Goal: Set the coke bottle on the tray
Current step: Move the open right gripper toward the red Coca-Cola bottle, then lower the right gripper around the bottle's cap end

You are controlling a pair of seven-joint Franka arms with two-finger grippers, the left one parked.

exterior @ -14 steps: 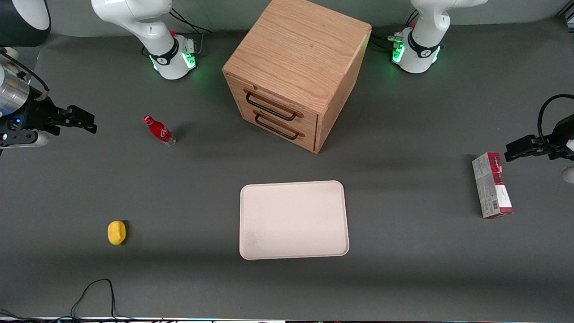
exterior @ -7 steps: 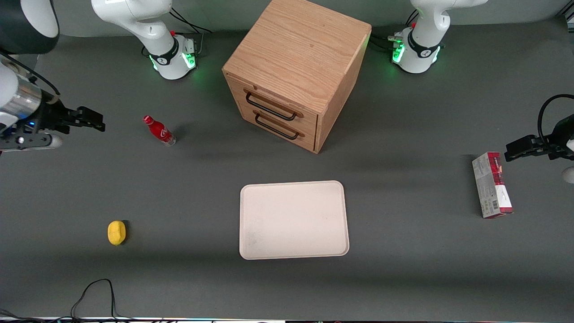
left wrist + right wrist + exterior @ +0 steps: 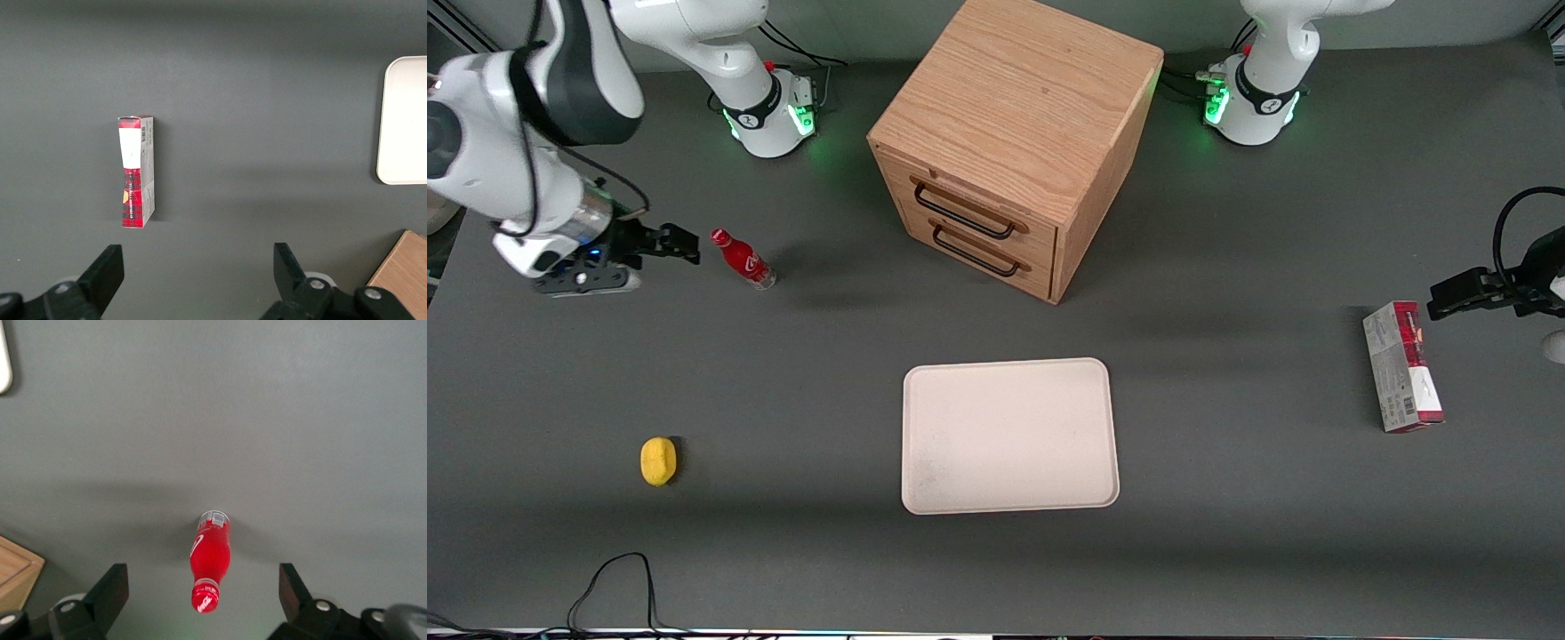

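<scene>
**One nudge could topple the bottle**

I see my gripper (image 3: 687, 247) spread wide, high above the small red coke bottle (image 3: 743, 259) standing near the wooden drawer cabinet (image 3: 1009, 133), well apart from the cream-white rectangular tray (image 3: 1009, 436). Approaching low risks clipping its cap.

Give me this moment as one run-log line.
phase: approach | gripper: open, empty, high above coke bottle, not touching | coke bottle: upright on table | tray: empty

The coke bottle (image 3: 743, 259) looks like glossy red plastic with a clear base. The tray (image 3: 1009, 435) is smooth, matt cream; the gripper (image 3: 685, 246), high above the bottle, is matt black.
</scene>
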